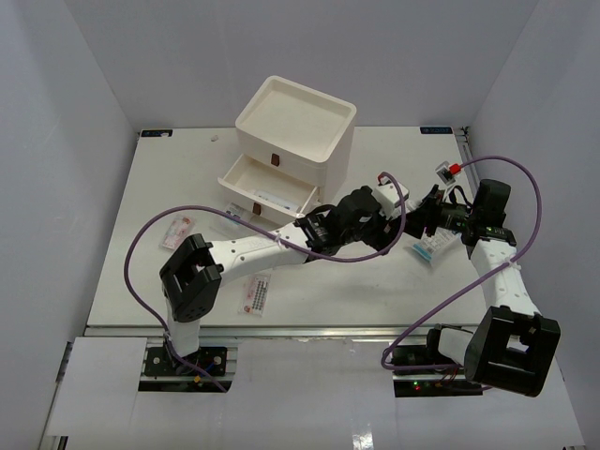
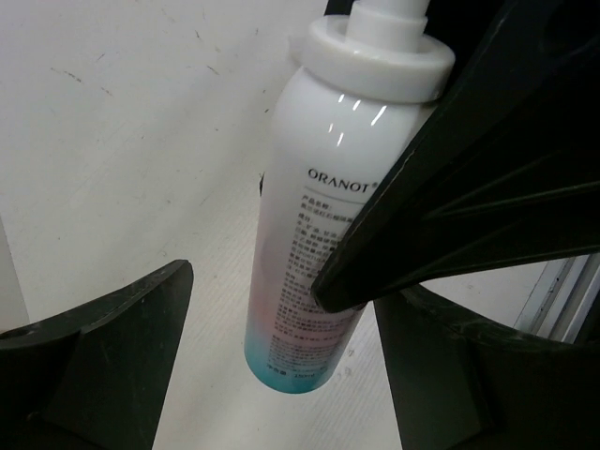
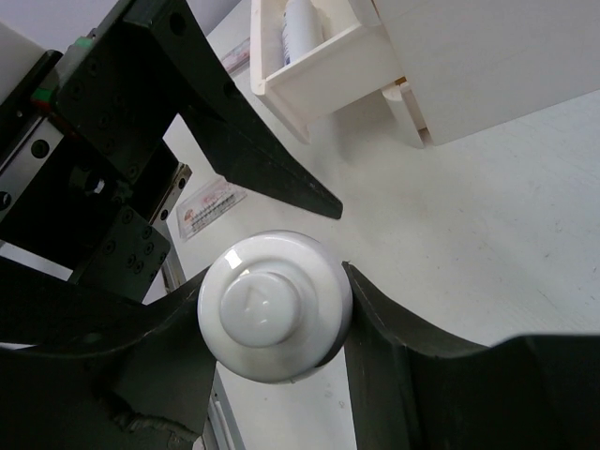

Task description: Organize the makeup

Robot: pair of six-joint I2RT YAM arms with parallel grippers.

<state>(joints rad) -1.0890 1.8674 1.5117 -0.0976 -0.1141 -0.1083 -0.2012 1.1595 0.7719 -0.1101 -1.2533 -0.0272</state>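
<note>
Right pincer (image 3: 277, 314) clamps the white spray bottle (image 2: 309, 216); left pincer (image 2: 281, 314) gapes around it, untouching. Releasing before the left closes risks dropping it on the desk (image 1: 375, 291).

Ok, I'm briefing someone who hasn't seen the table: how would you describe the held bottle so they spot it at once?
Start at the cream drawer box on the table and look to its right. There the right gripper is shut on the bottle. It is white, fading to teal at its base, with a round white cap, unlike the flat sachets.
</note>
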